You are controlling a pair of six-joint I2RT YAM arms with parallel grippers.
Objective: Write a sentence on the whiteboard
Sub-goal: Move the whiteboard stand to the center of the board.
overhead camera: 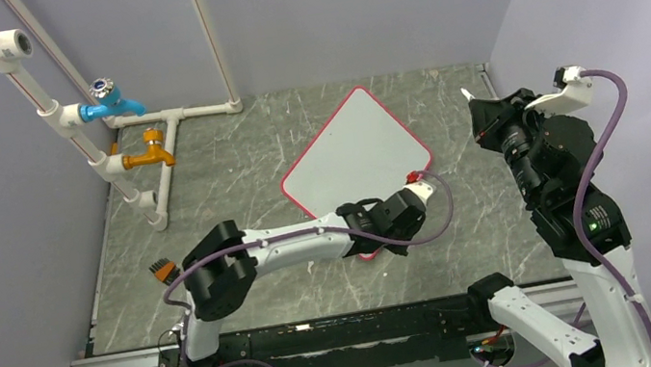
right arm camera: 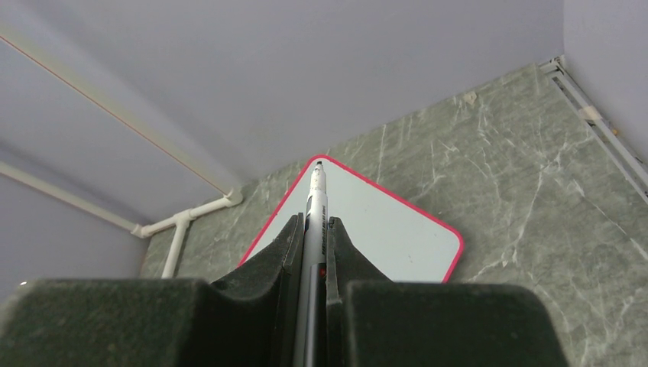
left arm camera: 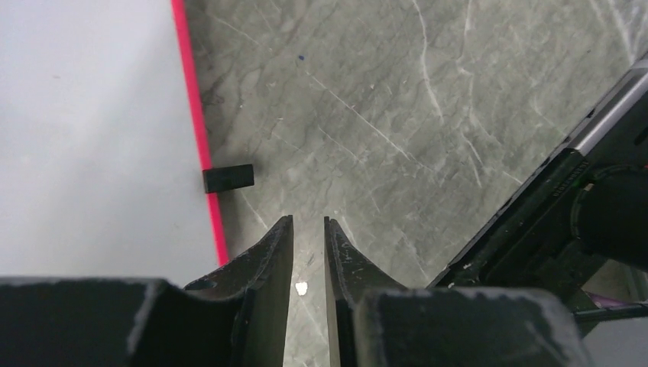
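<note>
Whiteboard (overhead camera: 356, 154) lies flat on the grey marbled worktop (overhead camera: 233, 178), turned so that one rounded corner points toward the arm bases, and its face shows you plain white in every view. Your left pincer (left arm camera: 308, 223) hangs over the worktop just beside the board's red rim at that near corner. Its fingers are drawn close, with only a narrow slit between them and nothing in it. A small black tab (left arm camera: 228, 178) sits against the rim a little ahead of those fingers. Your right pincer (right arm camera: 313, 225) is raised at the right side, well apart from the board. It is clamped on a marker (right arm camera: 315, 187), whose tip juts out past the fingers and lines up with the board's far corner. At the worktop's far left you have a white pipe frame (overhead camera: 48, 100) carrying a blue tap (overhead camera: 110, 101) and an orange tap (overhead camera: 150, 155).
</note>
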